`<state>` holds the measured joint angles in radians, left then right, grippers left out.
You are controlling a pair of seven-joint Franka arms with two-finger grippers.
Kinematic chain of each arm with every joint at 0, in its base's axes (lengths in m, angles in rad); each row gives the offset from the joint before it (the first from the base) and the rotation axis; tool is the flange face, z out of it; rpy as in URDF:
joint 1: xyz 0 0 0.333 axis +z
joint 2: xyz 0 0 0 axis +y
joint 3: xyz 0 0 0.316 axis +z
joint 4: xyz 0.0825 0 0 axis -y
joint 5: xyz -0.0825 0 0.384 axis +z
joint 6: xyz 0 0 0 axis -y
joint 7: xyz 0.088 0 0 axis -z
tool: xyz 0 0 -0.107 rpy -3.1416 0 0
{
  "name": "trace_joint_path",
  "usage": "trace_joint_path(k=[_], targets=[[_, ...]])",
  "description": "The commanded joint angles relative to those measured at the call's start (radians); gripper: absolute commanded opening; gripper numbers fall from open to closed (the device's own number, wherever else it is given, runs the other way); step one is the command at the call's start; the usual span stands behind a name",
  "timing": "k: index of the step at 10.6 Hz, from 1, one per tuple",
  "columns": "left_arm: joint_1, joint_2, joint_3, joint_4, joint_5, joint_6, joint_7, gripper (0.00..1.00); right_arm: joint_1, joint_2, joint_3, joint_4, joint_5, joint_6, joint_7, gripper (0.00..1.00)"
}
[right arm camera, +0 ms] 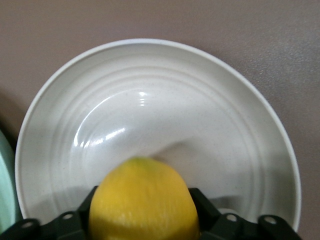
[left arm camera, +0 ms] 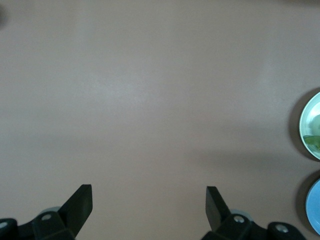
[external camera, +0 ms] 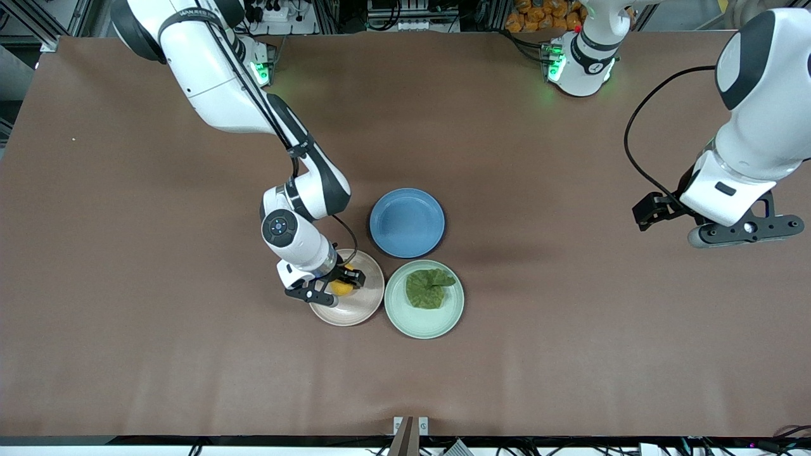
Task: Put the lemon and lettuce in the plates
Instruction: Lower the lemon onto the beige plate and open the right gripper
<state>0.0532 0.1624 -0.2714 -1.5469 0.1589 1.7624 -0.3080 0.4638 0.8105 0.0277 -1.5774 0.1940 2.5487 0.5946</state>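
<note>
Right wrist view: lemon (right arm camera: 144,200) (long axis unclear) gripped over beige plate (right arm camera: 235,130).

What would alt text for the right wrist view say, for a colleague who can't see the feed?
The right gripper holds a dimpled yellow lemon between its black fingers, over a round pale beige-pink plate with ringed grooves. The plate sits on a brown table, and the rim of a pale mint green plate shows at the picture's edge.
</note>
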Motion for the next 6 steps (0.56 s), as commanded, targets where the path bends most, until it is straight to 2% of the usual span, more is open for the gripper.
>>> trace_joint_path(k=[1,5,6], targets=[[0.014,-0.030,-0.003,-0.015,-0.039,-0.014,0.029,1.00,0.010,0.025,-0.009,0.028,0.002,0.002,0.004,1.00],[0.020,-0.043,-0.002,-0.013,-0.078,-0.032,0.030,1.00,0.000,0.007,-0.011,0.048,0.002,-0.019,-0.007,1.00],[0.020,-0.047,0.000,-0.012,-0.079,-0.038,0.030,1.00,-0.002,-0.005,-0.021,0.059,0.002,-0.059,-0.021,1.00]])
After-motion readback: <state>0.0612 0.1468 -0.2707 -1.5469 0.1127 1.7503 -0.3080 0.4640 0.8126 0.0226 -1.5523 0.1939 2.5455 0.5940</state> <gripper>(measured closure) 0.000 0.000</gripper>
